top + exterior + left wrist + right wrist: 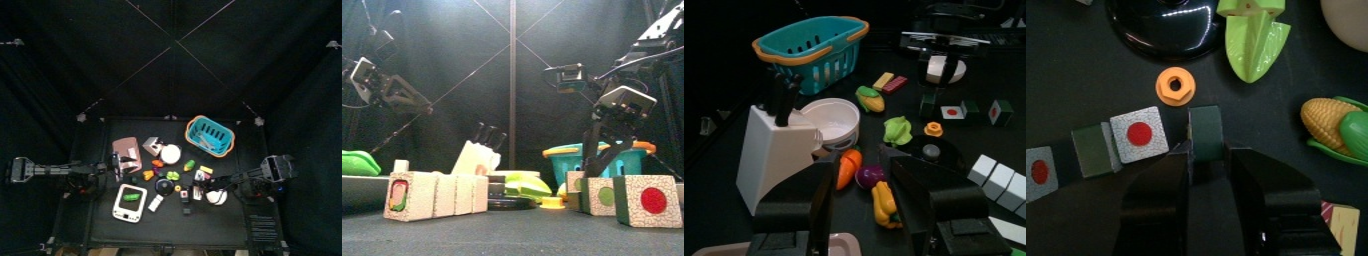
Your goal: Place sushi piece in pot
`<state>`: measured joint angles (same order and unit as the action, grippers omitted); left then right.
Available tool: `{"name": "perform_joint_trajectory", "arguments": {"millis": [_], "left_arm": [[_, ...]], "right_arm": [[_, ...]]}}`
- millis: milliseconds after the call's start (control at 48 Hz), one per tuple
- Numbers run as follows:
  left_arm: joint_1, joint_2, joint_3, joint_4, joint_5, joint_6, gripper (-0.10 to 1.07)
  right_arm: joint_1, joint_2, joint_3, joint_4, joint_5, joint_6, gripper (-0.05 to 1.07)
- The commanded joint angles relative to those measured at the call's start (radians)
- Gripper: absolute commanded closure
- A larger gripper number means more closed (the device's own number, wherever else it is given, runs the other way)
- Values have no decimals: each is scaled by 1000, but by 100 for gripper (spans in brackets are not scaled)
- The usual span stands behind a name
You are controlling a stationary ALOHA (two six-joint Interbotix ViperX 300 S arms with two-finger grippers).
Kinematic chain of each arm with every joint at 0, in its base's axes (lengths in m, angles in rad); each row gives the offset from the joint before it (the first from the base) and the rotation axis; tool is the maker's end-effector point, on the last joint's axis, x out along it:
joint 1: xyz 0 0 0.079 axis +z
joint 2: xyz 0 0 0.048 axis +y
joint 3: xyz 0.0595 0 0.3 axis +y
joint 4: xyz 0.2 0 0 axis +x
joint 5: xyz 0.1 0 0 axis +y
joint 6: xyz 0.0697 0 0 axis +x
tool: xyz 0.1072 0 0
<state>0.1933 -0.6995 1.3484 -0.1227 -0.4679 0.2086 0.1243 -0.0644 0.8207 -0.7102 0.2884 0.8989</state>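
Left gripper (874, 185): open, empty, hovering above table's left side. White pot (828, 118): mid-table beside knife block (775, 160). Right gripper (1208, 165): jaws around dark-wrapped sushi piece (1205, 126), near table's centre. Teal basket (210, 133): toward back right.

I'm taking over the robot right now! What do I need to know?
Left gripper: open, empty, hanging over the toy vegetables.
Right gripper: down at a dark sushi piece; whether it grips it yet is unclear.
Black pot lid: close by, just past the orange ring.
Done: the reach.
Left: grip the piece, lift it, drop it in the pot.
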Motion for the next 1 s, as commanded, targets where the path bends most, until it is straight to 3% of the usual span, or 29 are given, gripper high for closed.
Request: {"name": "perform_joint_trajectory", "arguments": {"millis": [0, 229, 500, 688, 979], "left_arm": [[0, 0, -14, 2, -5, 0, 21], [0, 2, -14, 2, -5, 0, 21], [0, 2, -17, 2, -3, 0, 21], [0, 0, -14, 2, -3, 0, 21], [0, 0, -14, 2, -3, -2, 21]], "right_arm": [[2, -34, -26, -9, 6, 0, 48], [-9, -58, -81, -92, 72, 5, 48], [-138, -64, -189, -143, 86, 12, 48], [-227, -31, -233, -187, 86, 12, 48], [-291, 51, -284, -219, 35, 12, 48]]}}
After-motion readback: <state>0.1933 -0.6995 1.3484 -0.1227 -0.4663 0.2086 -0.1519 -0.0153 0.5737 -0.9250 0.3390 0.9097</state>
